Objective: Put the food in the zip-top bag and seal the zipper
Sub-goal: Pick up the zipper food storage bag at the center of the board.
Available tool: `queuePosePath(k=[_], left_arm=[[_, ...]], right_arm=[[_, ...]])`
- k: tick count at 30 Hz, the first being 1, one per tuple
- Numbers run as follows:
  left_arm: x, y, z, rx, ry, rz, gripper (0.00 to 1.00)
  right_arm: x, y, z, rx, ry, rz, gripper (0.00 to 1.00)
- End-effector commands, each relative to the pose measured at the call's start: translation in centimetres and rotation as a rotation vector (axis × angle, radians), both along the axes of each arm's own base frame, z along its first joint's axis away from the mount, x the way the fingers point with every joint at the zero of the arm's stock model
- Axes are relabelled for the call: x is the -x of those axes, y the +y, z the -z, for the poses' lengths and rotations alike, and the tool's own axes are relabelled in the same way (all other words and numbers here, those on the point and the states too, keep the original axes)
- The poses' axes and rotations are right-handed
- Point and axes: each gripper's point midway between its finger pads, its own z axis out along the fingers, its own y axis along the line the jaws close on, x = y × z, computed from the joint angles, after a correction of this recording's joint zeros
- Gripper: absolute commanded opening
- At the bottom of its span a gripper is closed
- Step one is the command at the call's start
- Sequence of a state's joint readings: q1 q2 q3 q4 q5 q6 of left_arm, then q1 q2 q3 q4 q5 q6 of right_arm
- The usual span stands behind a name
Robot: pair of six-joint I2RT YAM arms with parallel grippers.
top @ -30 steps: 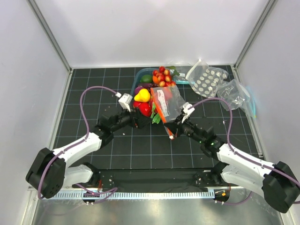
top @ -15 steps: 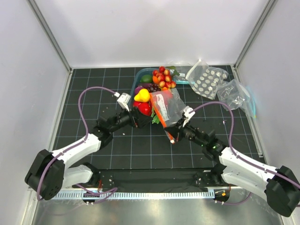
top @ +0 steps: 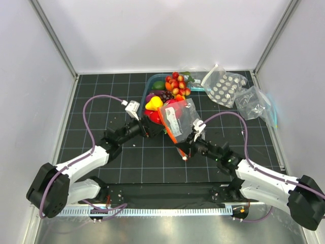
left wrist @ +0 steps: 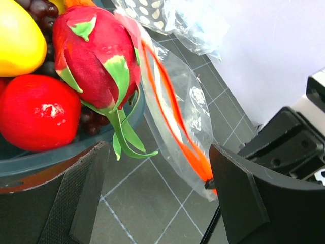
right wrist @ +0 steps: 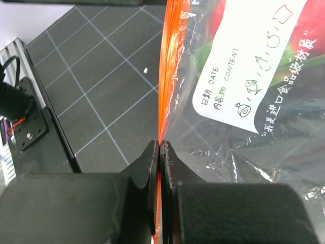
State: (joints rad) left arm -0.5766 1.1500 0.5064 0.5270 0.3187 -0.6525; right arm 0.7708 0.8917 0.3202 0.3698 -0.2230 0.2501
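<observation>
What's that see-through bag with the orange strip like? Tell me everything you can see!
The bag is clear, crinkly plastic with an orange-red zipper along one edge and a white label with dark writing and little drawings. The right claw pinches one end of the zipper, and the bag stretches from there toward the fruit bowl. It seems to lean on the bowl's rim, beside the pink dragon fruit. The bag looks empty.

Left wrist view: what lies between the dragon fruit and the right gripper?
Only the zip-top bag, its orange-red zipper running from beside the dragon fruit to the right gripper; the left wrist view shows it.
</observation>
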Motion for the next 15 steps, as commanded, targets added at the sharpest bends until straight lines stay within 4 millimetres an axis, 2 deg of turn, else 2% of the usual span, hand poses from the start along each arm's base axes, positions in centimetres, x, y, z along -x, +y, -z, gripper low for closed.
queuePosePath(k=[1, 9, 12, 15], left_arm=[[-0.4, -0.1, -1.0, 0.029, -0.033, -0.02, 0.84], [-0.8, 0.5, -0.6, 0.01, -0.026, -0.058, 0.76], [-0.7, 0.6, -0.9, 0.015, -0.036, -0.06, 0.7], [-0.7, 0.9, -0.9, 0.014, -0.039, -0.076, 0.69]], right_arm=[[-0.1, 0.8, -1.6, -0.016, -0.054, -0.019, 0.01], [-0.1, 0.8, -1.7, -0.013, -0.064, -0.006, 0.01], [-0.2, 0.5, -1.9, -0.02, -0.071, 0.01, 0.01], [-0.3, 0.2, -2.3, -0.033, -0.083, 0.027, 0.01]])
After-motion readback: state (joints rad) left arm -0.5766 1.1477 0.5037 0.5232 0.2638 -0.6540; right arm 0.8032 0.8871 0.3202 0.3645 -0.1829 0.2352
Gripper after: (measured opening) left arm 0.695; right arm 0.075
